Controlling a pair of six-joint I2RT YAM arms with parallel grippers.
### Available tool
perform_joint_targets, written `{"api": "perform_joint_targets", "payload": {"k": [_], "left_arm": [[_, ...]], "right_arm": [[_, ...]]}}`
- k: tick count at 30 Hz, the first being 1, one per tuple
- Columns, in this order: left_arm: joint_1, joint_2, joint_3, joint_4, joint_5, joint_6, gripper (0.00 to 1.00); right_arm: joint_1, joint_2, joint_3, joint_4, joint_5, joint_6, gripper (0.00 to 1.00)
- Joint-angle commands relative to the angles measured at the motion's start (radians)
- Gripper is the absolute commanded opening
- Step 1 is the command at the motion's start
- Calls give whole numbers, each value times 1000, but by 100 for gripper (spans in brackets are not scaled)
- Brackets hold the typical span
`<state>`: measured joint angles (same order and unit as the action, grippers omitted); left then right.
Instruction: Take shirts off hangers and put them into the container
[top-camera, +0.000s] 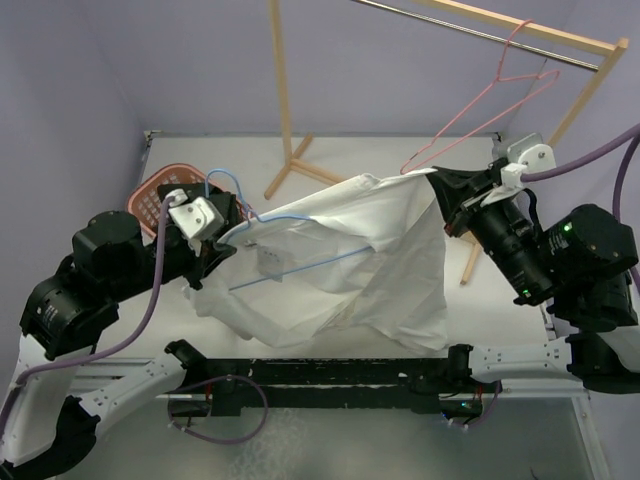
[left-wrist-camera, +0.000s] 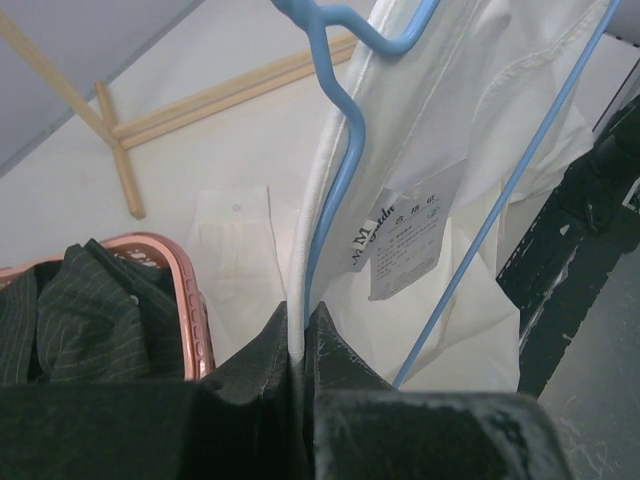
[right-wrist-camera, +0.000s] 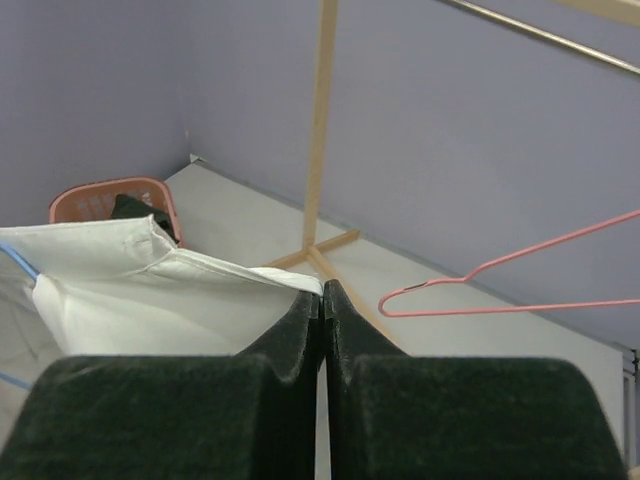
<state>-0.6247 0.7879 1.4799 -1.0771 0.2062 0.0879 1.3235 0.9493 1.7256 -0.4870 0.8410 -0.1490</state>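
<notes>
The white shirt hangs stretched above the table between my two grippers, with the blue hanger still inside it. My left gripper is shut on a thick white edge of that shirt, and the blue hanger's wire runs up just beyond the jaws. My right gripper is shut on the shirt's opposite edge, pinched at the tips. The dark pinstriped shirt lies in the salmon-pink container at the far left. The pink hanger hangs bare on the rail.
A wooden rack with a metal rail stands at the back, its feet on the table behind the shirt. The container's rim is just left of my left gripper. Purple walls enclose the back and left.
</notes>
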Motion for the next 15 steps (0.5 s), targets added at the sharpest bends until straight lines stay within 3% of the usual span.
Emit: {"api": "perform_joint_targets", "payload": {"k": [1, 9, 15], "left_arm": [[11, -6, -19, -142, -121, -10, 0], [-1, -8, -28, -130, -44, 9, 0], [-1, -30, 3, -108, 66, 37, 0]], "right_arm": [[-24, -98, 70, 372, 295, -248, 0], [-24, -69, 94, 437, 185, -234, 0], [-24, 19, 125, 243, 179, -125, 0]]}}
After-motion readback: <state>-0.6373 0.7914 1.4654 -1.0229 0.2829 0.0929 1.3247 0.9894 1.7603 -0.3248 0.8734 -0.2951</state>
